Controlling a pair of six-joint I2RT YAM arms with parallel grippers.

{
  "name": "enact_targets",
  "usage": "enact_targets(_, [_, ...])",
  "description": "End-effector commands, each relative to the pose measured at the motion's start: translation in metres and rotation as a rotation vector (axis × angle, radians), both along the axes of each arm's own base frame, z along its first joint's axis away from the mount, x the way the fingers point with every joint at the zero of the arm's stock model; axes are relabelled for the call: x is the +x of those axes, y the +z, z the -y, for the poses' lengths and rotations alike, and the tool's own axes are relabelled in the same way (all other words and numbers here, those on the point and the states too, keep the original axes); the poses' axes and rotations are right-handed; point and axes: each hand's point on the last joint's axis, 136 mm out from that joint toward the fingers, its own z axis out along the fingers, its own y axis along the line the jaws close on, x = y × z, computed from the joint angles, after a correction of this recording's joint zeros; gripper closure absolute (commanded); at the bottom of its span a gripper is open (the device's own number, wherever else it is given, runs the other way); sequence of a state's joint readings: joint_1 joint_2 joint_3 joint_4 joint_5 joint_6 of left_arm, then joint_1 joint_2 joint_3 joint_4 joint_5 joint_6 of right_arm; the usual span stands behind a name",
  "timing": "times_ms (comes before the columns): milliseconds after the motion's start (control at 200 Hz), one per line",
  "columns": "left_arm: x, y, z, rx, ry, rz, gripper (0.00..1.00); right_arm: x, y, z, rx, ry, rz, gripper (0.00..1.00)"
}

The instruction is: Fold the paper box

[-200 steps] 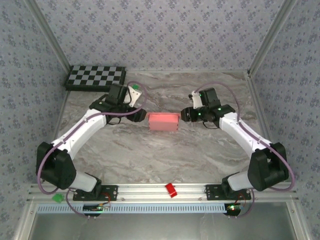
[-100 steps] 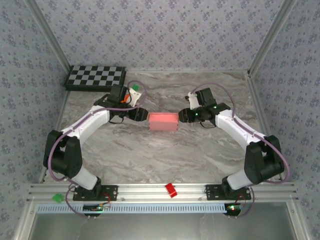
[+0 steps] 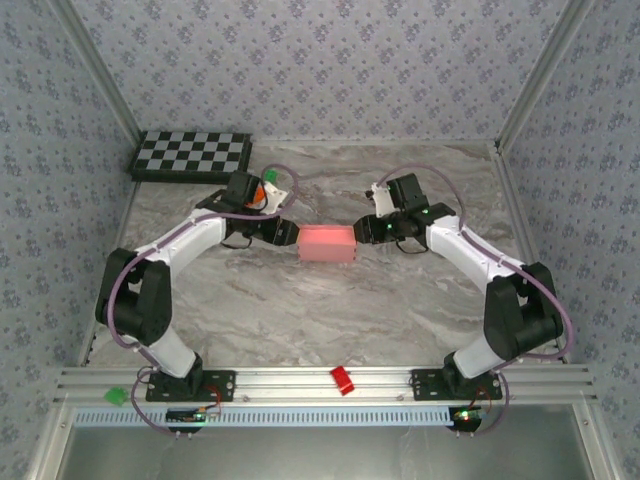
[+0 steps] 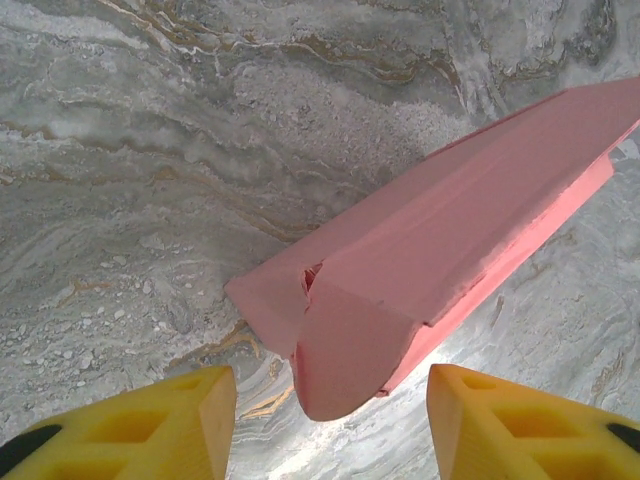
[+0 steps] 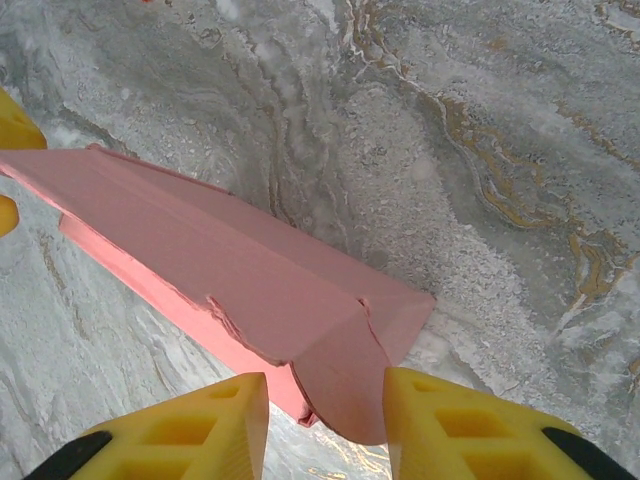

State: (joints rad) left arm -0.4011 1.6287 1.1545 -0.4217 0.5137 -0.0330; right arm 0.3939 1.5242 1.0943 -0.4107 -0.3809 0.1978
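The pink paper box [image 3: 328, 243] lies flat mid-table, folded into a small rectangular shape. My left gripper [image 3: 289, 235] sits at its left end and my right gripper [image 3: 368, 232] at its right end. In the left wrist view the box [image 4: 440, 240] shows a rounded end flap [image 4: 345, 350] hanging between my open yellow fingers [image 4: 150, 430], with a gap on both sides of the left gripper [image 4: 330, 425]. In the right wrist view the box [image 5: 230, 270] has its own end flap [image 5: 340, 385] between the fingers [image 5: 480, 430] of the right gripper [image 5: 325, 425], close against the right one, with a gap to the left one.
A checkerboard [image 3: 190, 155] lies at the back left corner. A small red block [image 3: 342, 380] rests on the front rail, and a green piece [image 3: 118, 396] sits at the rail's left end. Patterned walls close in the marble table [image 3: 330, 310].
Both arms have reached inward, bringing each gripper up to its end of the box. The box itself has stayed where it was.
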Motion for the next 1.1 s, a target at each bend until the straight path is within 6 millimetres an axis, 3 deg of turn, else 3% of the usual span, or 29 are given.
enact_targets(0, [0.001,0.012,0.006,-0.041,-0.016,0.005,0.48,0.005,0.009,-0.007,0.023,0.006,0.009,0.65])
enact_targets(880, [0.005,0.017,0.015,-0.093,-0.017,-0.005,0.58,0.007,0.001,0.005,-0.044,-0.046,-0.001,0.7])
enact_targets(1094, [0.004,0.021,0.014,-0.094,-0.013,-0.002,0.6,0.007,0.001,0.004,-0.04,-0.046,-0.003,0.78])
